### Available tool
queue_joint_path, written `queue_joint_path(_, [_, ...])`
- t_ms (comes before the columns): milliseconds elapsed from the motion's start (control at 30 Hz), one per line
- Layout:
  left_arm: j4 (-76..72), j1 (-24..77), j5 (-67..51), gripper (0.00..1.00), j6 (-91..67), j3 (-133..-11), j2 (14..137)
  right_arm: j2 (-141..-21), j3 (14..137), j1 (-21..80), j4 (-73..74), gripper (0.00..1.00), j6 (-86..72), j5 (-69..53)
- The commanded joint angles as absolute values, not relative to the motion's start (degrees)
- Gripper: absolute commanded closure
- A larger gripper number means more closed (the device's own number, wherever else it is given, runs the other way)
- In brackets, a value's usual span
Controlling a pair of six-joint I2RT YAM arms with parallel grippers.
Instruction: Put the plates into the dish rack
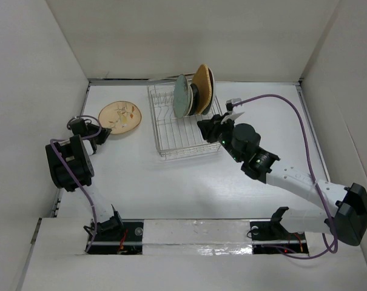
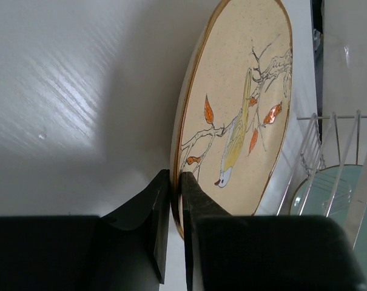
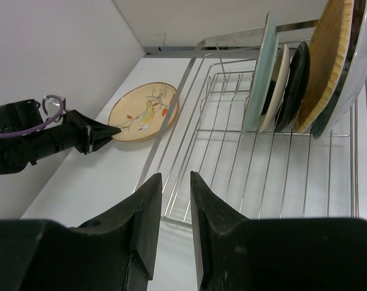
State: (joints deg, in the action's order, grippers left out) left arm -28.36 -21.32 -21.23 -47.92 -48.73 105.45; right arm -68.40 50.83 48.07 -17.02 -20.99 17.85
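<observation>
The tan floral plate [image 1: 120,116] lies low at the table's left, beside the dish rack [image 1: 171,136]. My left gripper [image 1: 102,134] is shut on its near rim; the left wrist view shows both fingers clamping the plate [image 2: 244,103] edge at my left gripper [image 2: 175,176]. In the rack's back right, dishes stand on edge: the pale green plate [image 1: 181,97], the small black plate [image 3: 297,76], the orange-tan plate [image 1: 201,85] and the white plate [image 3: 356,66]. My right gripper [image 1: 211,128] hovers at the rack's right side, slightly open and empty [image 3: 174,177].
White walls enclose the table on the left, back and right. The rack's front rows of tines [image 3: 274,176] hold nothing. A purple cable [image 1: 292,106] loops above the right arm. The tan plate [image 3: 144,112] and my left gripper [image 3: 104,132] also show in the right wrist view.
</observation>
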Motion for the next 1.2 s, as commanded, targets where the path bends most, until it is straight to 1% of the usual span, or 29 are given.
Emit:
queue_joint_path(0, [-34.89,-21.18,-21.97,1.0,-49.04,-46.23,98.38,-68.82,53.08,47.64,-19.07,0.69,-21.01,15.48])
queue_joint_path(100, [-36.38,-21.88,-23.02,1.0,-49.39,-44.48,91.53,-68.55,54.22,47.64,-18.72,0.67,-20.92,13.54])
queue_joint_path(233, [-43.75,-24.78,-28.2,1.0,-54.74,-40.44,85.88,-69.6,57.12,47.64,-17.32,0.54,-20.66,10.2])
queue_joint_path(267, [-44.47,-25.31,-28.65,1.0,-56.23,-39.12,84.91,-70.04,57.82,47.64,-17.31,0.45,-20.65,9.33])
queue_joint_path(367, [-43.86,-25.31,-27.51,1.0,-55.64,-37.63,79.2,-73.73,61.51,47.11,-16.44,0.35,-20.57,5.28])
queue_joint_path(433, [-46.3,-25.31,-28.21,1.0,-58.09,-36.39,75.6,-77.49,65.45,47.11,-14.6,0.32,-20.48,2.82])
queue_joint_path(467, [-47.1,-25.31,-28.56,1.0,-59.05,-35.26,74.45,-78.65,66.35,47.11,-14.59,0.28,-20.83,2.2])
queue_joint_path(533, [-47.37,-24.7,-28.74,1.0,-60.2,-34.54,70.59,-82.15,68.63,47.11,-14.24,0.23,-21.27,0.71])
queue_joint_path(567, [-47.11,-24.7,-28.57,1.0,-60.21,-33.93,69.36,-83.48,71.51,47.11,-13.72,0.19,-21.18,0.44])
queue_joint_path(633, [-45.8,-23.29,-28.65,1.0,-60.03,-33.84,66.02,-86.29,75.3,46.58,-10.83,0.14,-21.09,0.44])
queue_joint_path(667, [-45.79,-22.77,-29.0,1.0,-60.29,-33.23,65.14,-89.35,79.06,46.58,-10.03,0.1,-21.09,0.44])
queue_joint_path(700, [-46.14,-22.76,-30.31,1.0,-60.9,-32.79,63.73,-91.04,81.1,45.8,-9.06,0.08,-21.27,-2.43])
queue_joint_path(767, [-46.85,-22.76,-31.55,1.0,-62.4,-31.56,62.67,-96.29,85.06,45.09,-6.34,0.03,-21.8,-3.51])
queue_joint_path(833, [-47.63,-22.76,-33.31,1.0,-63.01,-30.85,61.35,-99.48,90.16,44.57,-4.58,0.01,-22.76,-4.92])
queue_joint_path(900, [-48.51,-22.15,-35.06,1.0,-64.24,-29.8,60.39,-104.3,94.02,43.16,-4.48,0.0,-24.42,-9.2])
queue_joint_path(1067, [-50.36,-21.01,-38.49,1.0,-65.65,-28.48,58.71,-111.52,100.45,41.31,-3.95,0.0,-27.16,-12.3])
queue_joint_path(1167, [-52.02,-21.01,-41.13,1.0,-66.27,-27.34,58.01,-115.39,103.53,40.08,-5.44,0.0,-29.53,-17.64])
